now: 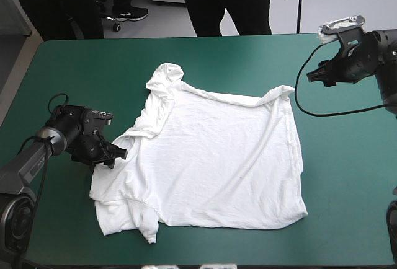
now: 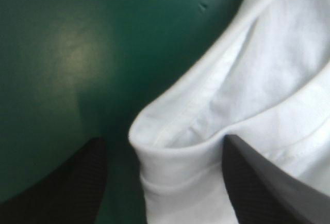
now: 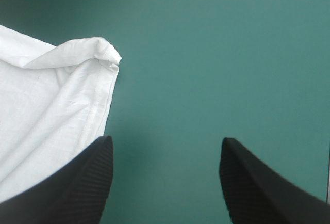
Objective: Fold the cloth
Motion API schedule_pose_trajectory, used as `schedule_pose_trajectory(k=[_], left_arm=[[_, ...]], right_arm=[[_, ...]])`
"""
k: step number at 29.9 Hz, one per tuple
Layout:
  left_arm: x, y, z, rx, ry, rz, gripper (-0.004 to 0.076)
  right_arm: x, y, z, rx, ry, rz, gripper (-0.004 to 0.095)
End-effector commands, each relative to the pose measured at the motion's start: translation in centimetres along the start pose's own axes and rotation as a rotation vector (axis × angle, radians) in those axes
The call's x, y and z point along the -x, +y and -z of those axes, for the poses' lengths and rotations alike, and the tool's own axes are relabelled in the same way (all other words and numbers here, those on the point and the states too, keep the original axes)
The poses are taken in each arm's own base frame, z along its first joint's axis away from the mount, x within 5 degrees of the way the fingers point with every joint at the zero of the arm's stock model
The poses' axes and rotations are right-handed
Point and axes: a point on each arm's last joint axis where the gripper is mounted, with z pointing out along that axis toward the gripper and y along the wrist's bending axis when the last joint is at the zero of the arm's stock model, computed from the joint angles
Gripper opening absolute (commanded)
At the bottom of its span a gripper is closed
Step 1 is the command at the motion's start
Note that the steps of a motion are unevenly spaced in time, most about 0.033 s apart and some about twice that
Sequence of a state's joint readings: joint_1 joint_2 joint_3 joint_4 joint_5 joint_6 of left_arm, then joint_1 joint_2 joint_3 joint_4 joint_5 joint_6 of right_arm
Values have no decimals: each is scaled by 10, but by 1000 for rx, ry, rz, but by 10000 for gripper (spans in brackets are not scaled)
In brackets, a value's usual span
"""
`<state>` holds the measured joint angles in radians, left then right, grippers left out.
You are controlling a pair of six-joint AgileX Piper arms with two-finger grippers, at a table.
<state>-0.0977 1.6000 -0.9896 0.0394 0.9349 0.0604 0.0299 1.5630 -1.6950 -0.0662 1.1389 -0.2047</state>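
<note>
Both apart, I see | left gripper [image 1: 118, 152] straddles shirt [image 1: 217, 163] edge on left side | right gripper [image 1: 313, 74] over bare table [image 1: 347, 176] near shirt's far right corner

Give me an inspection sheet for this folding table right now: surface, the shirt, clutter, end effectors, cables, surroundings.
surface: teal-green cover, bare on all sides of the shirt.
job's things: white T-shirt spread nearly flat mid-table; its left side is rumpled and folded over, its far right corner bunched.
clutter: nothing seen.
left end effector: open, fingers either side of a raised fold at the shirt's left edge.
right end effector: open, over bare cover beside the shirt's far right corner, not touching it.
cables: nothing seen beyond the robot's own.
surroundings: two people standing behind the table's far edge.
</note>
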Motion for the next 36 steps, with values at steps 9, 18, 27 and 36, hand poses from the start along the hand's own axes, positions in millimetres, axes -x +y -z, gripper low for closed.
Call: schedule_pose_trajectory(k=[9,18,27,36], left_arm=[[-6,-6,-4,-55,-43,-25,329],[-3,-2,-3,-10,-70,-18,-17],[12,25,41,272,-165,-3,-17],[39,53,93,513,-320,26,-17]], right_arm=[[6,-6,27,-34,-109,3,577],[6,-6,27,-34,-108,1,577],[6,-5,27,-30,-105,-1,577],[7,0,27,30,-116,-25,577]])
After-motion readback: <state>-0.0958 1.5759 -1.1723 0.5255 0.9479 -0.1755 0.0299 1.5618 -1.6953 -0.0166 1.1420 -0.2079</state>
